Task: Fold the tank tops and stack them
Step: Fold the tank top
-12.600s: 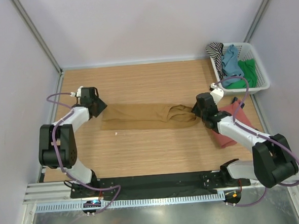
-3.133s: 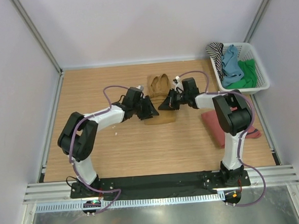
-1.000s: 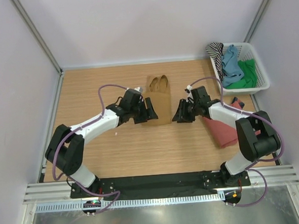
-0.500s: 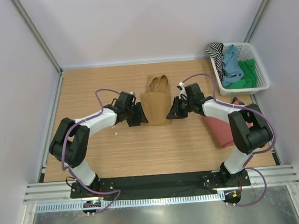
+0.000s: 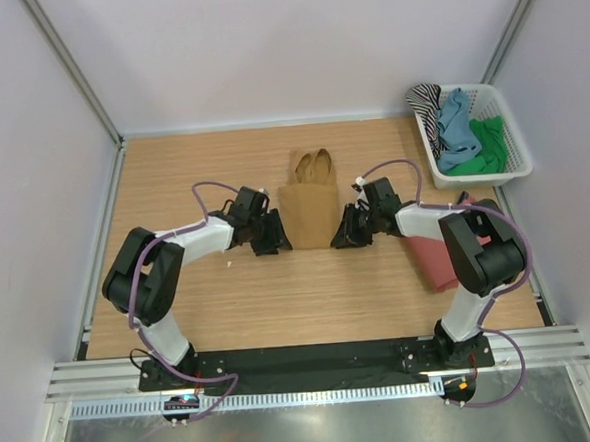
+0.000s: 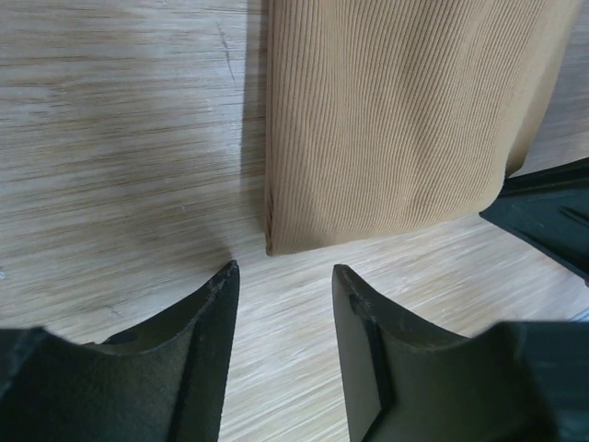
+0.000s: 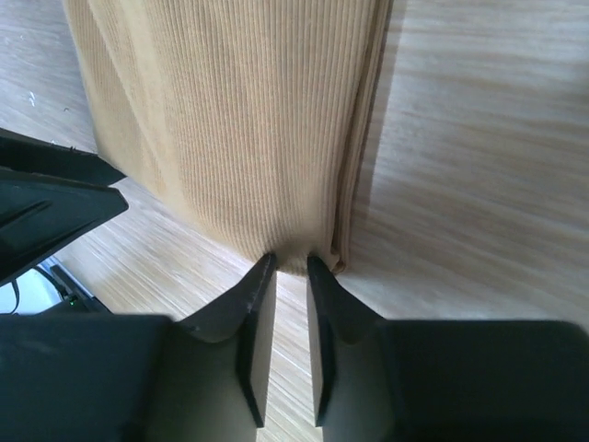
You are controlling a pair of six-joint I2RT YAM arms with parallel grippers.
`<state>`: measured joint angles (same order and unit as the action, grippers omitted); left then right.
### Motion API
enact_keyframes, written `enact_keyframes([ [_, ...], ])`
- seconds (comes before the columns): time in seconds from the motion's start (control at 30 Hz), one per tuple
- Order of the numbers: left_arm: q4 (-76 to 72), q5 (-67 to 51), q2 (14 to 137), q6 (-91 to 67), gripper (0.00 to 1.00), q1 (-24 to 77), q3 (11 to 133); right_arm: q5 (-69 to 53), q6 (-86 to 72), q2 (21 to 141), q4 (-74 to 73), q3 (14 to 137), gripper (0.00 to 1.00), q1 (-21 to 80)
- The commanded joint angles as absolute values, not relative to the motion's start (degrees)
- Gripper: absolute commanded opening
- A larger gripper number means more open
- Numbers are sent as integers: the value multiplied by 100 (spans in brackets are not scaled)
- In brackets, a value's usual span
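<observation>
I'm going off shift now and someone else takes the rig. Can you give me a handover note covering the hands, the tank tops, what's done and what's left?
Left hand: open and empty, at the near-left corner of the folded ochre tank top.
Right hand: jaws nearly together at that top's near hem. I cannot tell if it pinches cloth.
Rust-red tank top: on the table, partly under the right arm.
Basket: holds the striped, blue and green tops.
Done: ochre top folded.
Left: stack ochre with rust-red, then fold the basket's tops.
</observation>
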<state>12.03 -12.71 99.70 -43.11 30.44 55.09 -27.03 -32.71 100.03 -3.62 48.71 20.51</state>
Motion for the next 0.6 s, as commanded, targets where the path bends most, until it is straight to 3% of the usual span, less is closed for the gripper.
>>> enact_keyframes([
  [0.0,1002,-1257,9853,-4298,48,3023,5397,-2268,-3164,9599,-492,4711,32,2030],
  [0.03,976,-1213,9835,-4307,48,3023,5362,-2163,-3138,9537,-544,4711,38,2039],
  [0.27,897,-1239,9922,-4403,49,3015,5431,-1785,-2909,9369,-966,4834,49,2100],
  [0.57,730,-1301,9993,-4491,49,3023,5493,-1512,-2707,9219,-1212,5018,52,2162],
])
